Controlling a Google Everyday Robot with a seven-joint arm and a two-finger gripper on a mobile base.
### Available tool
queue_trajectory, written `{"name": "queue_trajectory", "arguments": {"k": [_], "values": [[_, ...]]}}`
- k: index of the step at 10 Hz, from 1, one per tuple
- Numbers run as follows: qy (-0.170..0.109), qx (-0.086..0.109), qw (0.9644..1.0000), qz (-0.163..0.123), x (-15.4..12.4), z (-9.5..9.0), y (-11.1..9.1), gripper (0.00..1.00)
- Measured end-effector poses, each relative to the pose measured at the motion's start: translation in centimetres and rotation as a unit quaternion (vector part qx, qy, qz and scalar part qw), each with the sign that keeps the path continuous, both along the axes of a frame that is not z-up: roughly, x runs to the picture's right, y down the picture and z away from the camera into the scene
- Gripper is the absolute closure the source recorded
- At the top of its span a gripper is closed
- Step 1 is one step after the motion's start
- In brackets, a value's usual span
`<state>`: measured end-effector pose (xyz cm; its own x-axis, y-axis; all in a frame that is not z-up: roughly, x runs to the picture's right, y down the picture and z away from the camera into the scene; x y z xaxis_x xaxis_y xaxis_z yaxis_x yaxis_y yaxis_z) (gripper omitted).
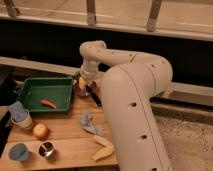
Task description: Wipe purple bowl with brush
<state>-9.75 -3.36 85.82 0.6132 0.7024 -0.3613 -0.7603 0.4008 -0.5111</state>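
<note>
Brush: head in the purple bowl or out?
Seemingly out: brush is held up above purple bowl, handle slanting out to the lower right; gripper right above the bowl.

The arm (131, 67) reaches left, wrist bent, its end effector (83, 83) pointing downward.
</note>
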Motion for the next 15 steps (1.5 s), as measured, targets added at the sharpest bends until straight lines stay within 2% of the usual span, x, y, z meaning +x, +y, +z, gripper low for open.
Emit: {"name": "queue_trajectory", "arguments": {"k": [1,2,3,4,6,7,9,10,11,12,14,15], "values": [[0.02,0.012,0.9997,-0.007,0.2,-0.5,-0.2,1.0],[0.033,0.015,0.9992,-0.015,0.1,-0.7,-0.3,1.0],[0.038,0.007,0.999,-0.023,-0.2,-0.6,-0.1,1.0],[0.044,-0.004,0.9986,-0.028,0.0,-0.6,0.1,1.0],[0.061,-0.044,0.9955,-0.058,0.1,-0.1,1.1,1.0],[0.064,-0.057,0.9942,-0.064,0.0,0.1,1.5,1.0],[0.079,-0.091,0.9894,-0.081,1.3,1.2,2.8,1.0],[0.081,-0.099,0.9883,-0.083,1.5,1.4,3.1,1.0],[0.086,-0.108,0.9872,-0.081,2.3,1.4,3.6,1.0],[0.091,-0.109,0.988,-0.061,3.7,1.1,3.9,1.0],[0.084,-0.101,0.9912,-0.018,5.6,0.7,4.1,1.0],[0.066,-0.089,0.9937,0.014,6.1,0.4,3.8,1.0]]}}
